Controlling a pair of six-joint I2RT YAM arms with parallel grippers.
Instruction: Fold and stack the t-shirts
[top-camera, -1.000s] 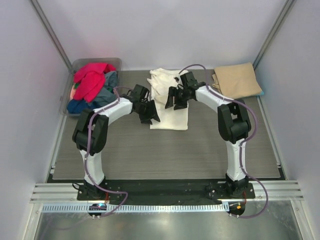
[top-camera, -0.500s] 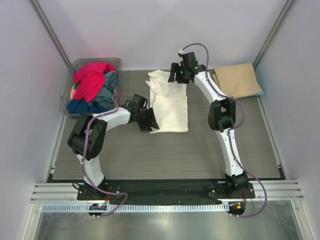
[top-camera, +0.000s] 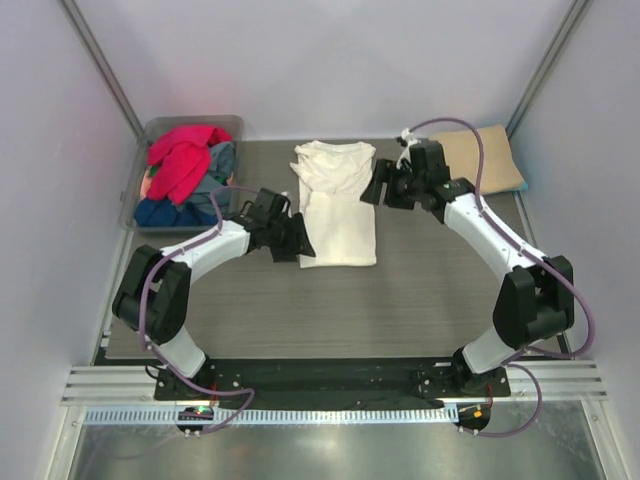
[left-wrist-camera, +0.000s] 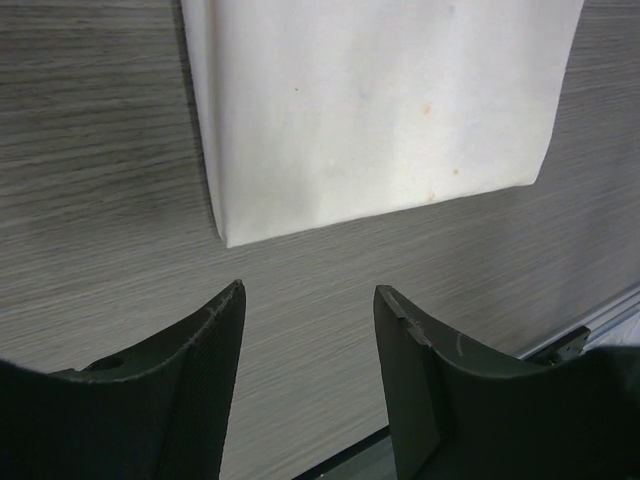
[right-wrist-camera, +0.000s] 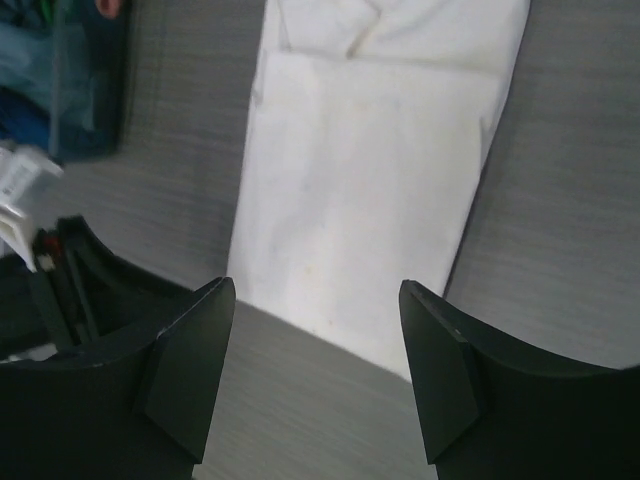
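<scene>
Cream-white t-shirt (top-camera: 338, 205) lies folded into a long strip in the middle of the table (top-camera: 300, 310), collar end away from the arms. At its near left corner sits the left tool (top-camera: 300, 242), jaws parted with nothing between them; from the left wrist, the shirt's corner is just ahead of the fingertips, not touching. Over by the shirt's far right edge, the right tool (top-camera: 372, 188) stands wide and empty too. A tan t-shirt (top-camera: 480, 160) lies folded at the far right, and red (top-camera: 180, 155) and blue-grey shirts (top-camera: 165, 210) are heaped in the tub (top-camera: 190, 122) at the far left
</scene>
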